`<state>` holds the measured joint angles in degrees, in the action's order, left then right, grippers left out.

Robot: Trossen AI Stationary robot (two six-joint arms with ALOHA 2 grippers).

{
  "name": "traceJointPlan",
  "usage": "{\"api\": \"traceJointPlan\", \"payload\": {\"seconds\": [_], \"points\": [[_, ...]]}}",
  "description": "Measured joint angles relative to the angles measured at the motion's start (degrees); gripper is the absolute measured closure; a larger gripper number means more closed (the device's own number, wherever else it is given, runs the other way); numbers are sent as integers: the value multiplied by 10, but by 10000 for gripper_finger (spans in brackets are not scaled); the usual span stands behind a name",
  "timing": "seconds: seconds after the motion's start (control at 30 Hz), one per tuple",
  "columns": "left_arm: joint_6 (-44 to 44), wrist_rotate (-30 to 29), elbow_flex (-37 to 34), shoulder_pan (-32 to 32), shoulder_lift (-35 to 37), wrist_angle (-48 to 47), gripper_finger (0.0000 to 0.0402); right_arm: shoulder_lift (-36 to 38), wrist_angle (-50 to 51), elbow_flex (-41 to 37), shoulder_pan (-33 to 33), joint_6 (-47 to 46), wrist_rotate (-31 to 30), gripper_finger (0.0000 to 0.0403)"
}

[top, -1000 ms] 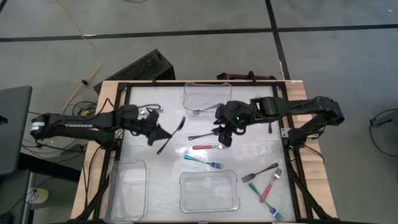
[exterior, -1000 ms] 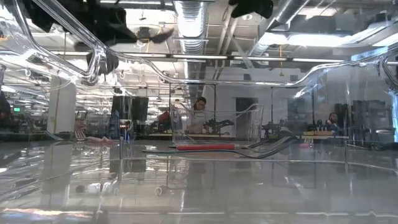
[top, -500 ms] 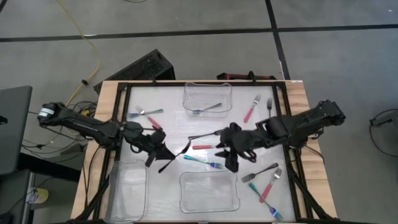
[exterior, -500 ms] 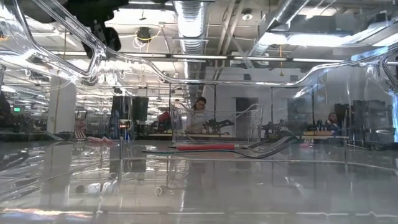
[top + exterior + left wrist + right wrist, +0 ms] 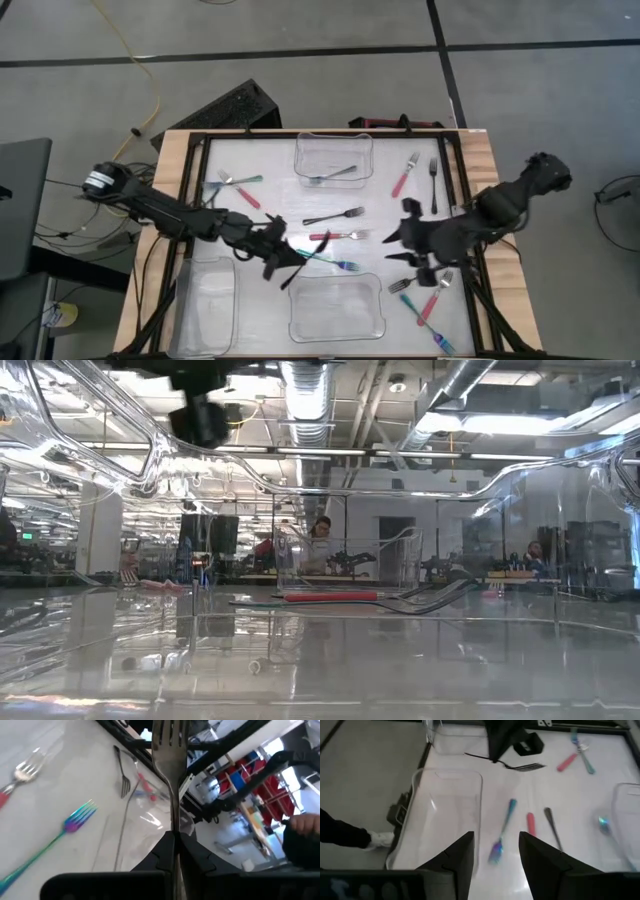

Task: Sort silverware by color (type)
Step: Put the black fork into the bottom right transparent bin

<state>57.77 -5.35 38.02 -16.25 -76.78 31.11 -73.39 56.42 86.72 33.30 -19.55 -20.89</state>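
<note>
My left tool (image 5: 281, 255) is clenched on a dark fork (image 5: 170, 765), the handle pinched between its fingers and the tines jutting out ahead of it, held above the bench (image 5: 262, 205) close to the near clear bin (image 5: 337, 307). A teal fork (image 5: 328, 260) lies just ahead of that tool. My right tool (image 5: 408, 247) hovers with fingers spread and empty, over the forks scattered on its side.

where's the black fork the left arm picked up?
High view: the all-black metal fork is clamped in the left claw at table centre, by the far left corner of the front-centre clear plastic bin, beside the teal iridescent fork.
</note>
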Motion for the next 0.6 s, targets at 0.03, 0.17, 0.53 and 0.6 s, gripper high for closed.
{"api": "traceJointPlan", "payload": {"seconds": [0.03,0.17,0.53,0.6], "points": [[-7,3,21,0,-16,-10,401,8,13,0,7,0,-8,226],[-38,26,114,0,-76,-75,401,36,55,0,26,1,-20,226],[-102,85,335,-23,-247,-206,401,76,126,0,56,1,-22,226],[-116,114,364,-24,-276,-232,401,81,126,0,60,1,-22,226]]}}
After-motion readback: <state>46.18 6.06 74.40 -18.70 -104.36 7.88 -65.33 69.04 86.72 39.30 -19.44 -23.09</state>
